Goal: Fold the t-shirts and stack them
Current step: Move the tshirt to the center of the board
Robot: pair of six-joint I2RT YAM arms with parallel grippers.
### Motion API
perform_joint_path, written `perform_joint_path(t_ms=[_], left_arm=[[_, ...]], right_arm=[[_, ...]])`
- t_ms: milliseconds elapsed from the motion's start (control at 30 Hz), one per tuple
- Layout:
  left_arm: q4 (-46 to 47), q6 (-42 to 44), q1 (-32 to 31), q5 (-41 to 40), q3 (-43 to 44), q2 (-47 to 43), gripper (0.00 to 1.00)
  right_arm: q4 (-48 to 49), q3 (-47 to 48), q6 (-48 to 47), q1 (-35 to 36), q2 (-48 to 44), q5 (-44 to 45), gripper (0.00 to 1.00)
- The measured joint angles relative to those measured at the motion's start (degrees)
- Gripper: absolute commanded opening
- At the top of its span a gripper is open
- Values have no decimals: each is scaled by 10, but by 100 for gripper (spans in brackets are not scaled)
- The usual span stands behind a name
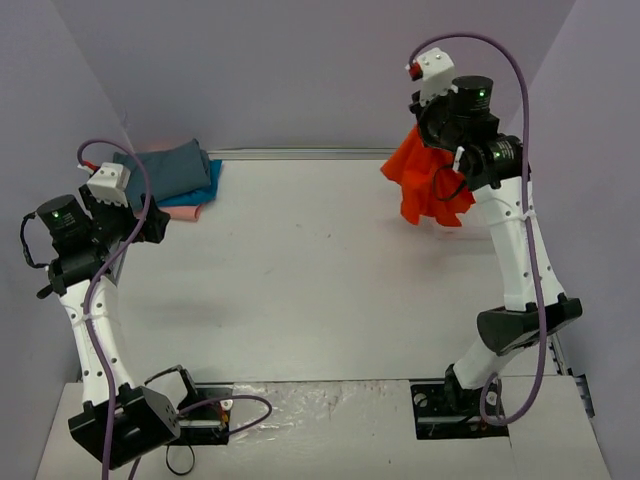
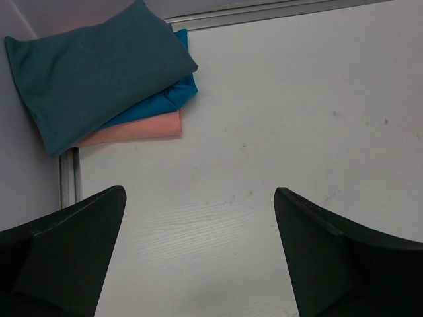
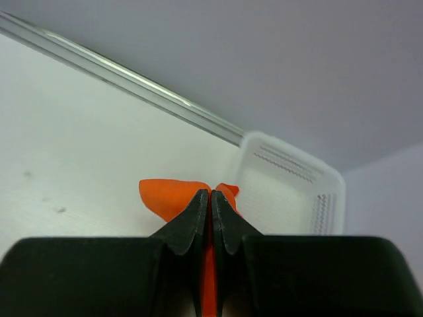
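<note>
The right gripper [image 3: 211, 193] is clamped shut on the orange t-shirt [image 1: 426, 190]. From the right wrist view, the two black fingers are pressed together with a strip of orange cloth pinched between them and a bit of fabric poking out past the tips. In the top view the shirt hangs in a bunched clump just under that gripper, lifted off the table [image 1: 300, 270] near the far right corner. It's crumpled, not spread out at all. A white plastic mesh basket [image 3: 291, 178] sits just beyond the gripper, against the back wall in that right corner.

Over on the other side, the left gripper [image 2: 199, 191] is wide open with nothing in it, hovering above bare tabletop. The folded pile is in the far left corner, ahead of that gripper and off to its left, well apart from the fingers. The dark grey-teal t-shirt [image 2: 99, 72] is on top, the bright blue t-shirt [image 2: 173, 98] is under it, and the pale pink t-shirt [image 2: 139, 129] is on the bottom, with the lower two peeking out along the near edge. The pile and the orange shirt are at opposite ends of the table's far side.
</note>
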Motion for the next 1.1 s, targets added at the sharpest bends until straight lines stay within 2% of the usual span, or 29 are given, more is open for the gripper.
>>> perform_joint_path(t_ms=[67, 100, 133, 167, 200, 300, 600, 700, 733, 800, 967, 1100], left_arm=[[-3, 0, -1, 0, 0, 0, 94], [-4, 0, -1, 0, 0, 0, 94], [-5, 1, -1, 0, 0, 0, 94], [-6, 1, -1, 0, 0, 0, 94], [-8, 1, -1, 0, 0, 0, 94], [-12, 2, -2, 0, 0, 0, 94], [-21, 3, -3, 9, 0, 3, 94], [-28, 8, -8, 28, 1, 12, 99], [-33, 12, -16, 32, 2, 19, 93], [-46, 22, -39, 35, 5, 36, 89], [-73, 52, -121, 11, 9, 80, 90], [-79, 64, -146, -2, 9, 88, 91]], right_arm=[[-10, 26, 2, 51, -7, -8, 0], [-16, 28, 2, 76, -13, -25, 4], [-30, 27, 1, 98, -20, -52, 25], [-42, 22, -2, 113, -26, -75, 66], [-50, 5, -10, 124, -36, -97, 100], [-80, -63, -38, 131, -66, -129, 100], [-112, -262, -76, 96, -96, -141, 99], [-120, -319, -88, 98, -111, -155, 98], [-120, -335, -91, 98, -114, -160, 98], [-121, -366, -100, 98, -116, -167, 95], [-106, -417, -108, 93, -59, -169, 91], [-63, -416, -102, 63, 32, -162, 86]])
